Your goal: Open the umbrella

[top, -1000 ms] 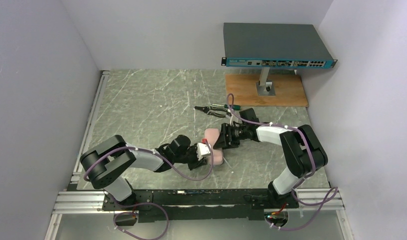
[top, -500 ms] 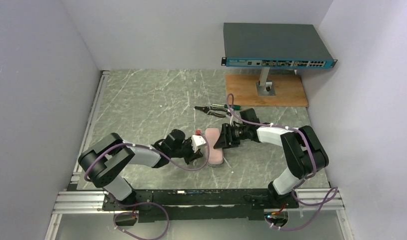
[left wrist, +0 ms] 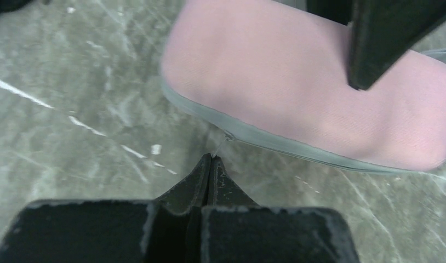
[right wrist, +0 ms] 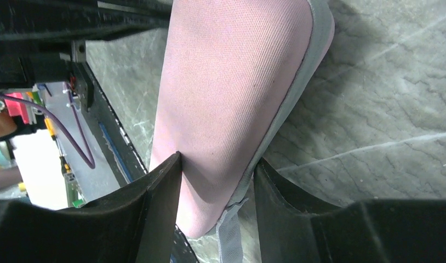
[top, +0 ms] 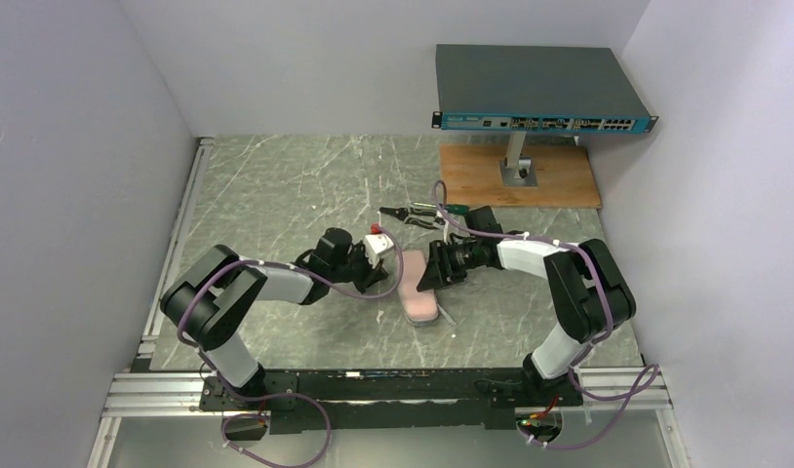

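**Both grippers at the folded umbrella, mid-table**

Top view: The left arm is reaching low across the table [top: 276,185], forearm lying nearly flat, with the left gripper [top: 393,272] pointing at the umbrella's left flank. The right arm is bending in from the right, and the right gripper [top: 433,270] is meeting the umbrella [top: 419,294] from the other side. The umbrella is lying folded, a pink bundle, with its long axis running from far to near. Pliers [top: 413,214] are lying just beyond it. A wooden board [top: 559,180] and a network switch [top: 539,88] on a stand are sitting together at the back right.

Left wrist: The left gripper [left wrist: 211,161] is showing clenched, tips pressed together just beside the umbrella's [left wrist: 297,93] grey edging. A thin thread is running from the seam to the tips; I cannot tell whether it is pinched. One of the right gripper's fingers [left wrist: 382,44] is crossing the bundle's top.

Right wrist: The right gripper [right wrist: 218,164] is grasping the umbrella [right wrist: 237,71], one finger pressing pink fabric, the other the grey edging. The bundle is stretching away from the camera over the table [right wrist: 385,109].
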Robot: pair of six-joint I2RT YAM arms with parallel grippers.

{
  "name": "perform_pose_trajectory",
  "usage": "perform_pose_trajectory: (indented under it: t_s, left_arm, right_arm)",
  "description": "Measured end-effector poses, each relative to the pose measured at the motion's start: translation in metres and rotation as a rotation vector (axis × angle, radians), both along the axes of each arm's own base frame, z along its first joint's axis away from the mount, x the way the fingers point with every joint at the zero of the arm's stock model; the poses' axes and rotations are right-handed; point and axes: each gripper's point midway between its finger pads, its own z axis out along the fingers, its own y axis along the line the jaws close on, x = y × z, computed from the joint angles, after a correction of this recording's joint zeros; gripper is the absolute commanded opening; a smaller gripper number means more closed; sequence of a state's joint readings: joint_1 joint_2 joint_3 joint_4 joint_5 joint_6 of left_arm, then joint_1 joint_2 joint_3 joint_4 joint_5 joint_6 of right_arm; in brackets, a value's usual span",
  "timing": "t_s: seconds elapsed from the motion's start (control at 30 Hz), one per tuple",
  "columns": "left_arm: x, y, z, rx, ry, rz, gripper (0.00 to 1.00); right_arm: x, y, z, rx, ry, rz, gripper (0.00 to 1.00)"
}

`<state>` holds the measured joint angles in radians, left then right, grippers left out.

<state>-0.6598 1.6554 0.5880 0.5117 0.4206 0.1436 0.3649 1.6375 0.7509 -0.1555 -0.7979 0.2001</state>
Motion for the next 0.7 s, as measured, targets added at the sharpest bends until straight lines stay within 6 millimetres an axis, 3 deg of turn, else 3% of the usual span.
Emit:
perform_pose_trajectory:
  t_s: [0.3,0.33,0.43,0.53,0.6,0.63,0.7]
  left_arm:
    - [0.051,0.021,0.013,-0.04,-0.001,0.131,0.0]
    - [0.055,0.025,0.014,-0.043,0.002,0.147,0.04]
    - [0.06,0.035,0.015,-0.053,0.022,0.17,0.4]
    - [0.056,0.045,0.025,-0.072,0.01,0.169,0.7]
    - [0.046,0.051,0.037,-0.087,-0.024,0.155,0.79]
    - [0.04,0.053,0.045,-0.095,-0.047,0.145,0.87]
    - [0.03,0.058,0.061,-0.096,-0.086,0.125,0.95]
  right_arm:
    - [0.003,0.003,-0.002,-0.026,0.05,0.138,0.0]
    - [0.004,0.003,-0.002,-0.03,0.058,0.159,0.0]
    - [0.006,0.002,-0.002,-0.041,0.061,0.21,0.25]
    - [0.01,0.001,0.0,-0.064,0.036,0.252,0.65]
    - [0.014,-0.001,-0.001,-0.096,-0.004,0.279,0.78]
    - [0.018,-0.003,-0.001,-0.119,-0.028,0.285,0.82]
    - [0.026,-0.009,0.0,-0.164,-0.083,0.296,0.89]
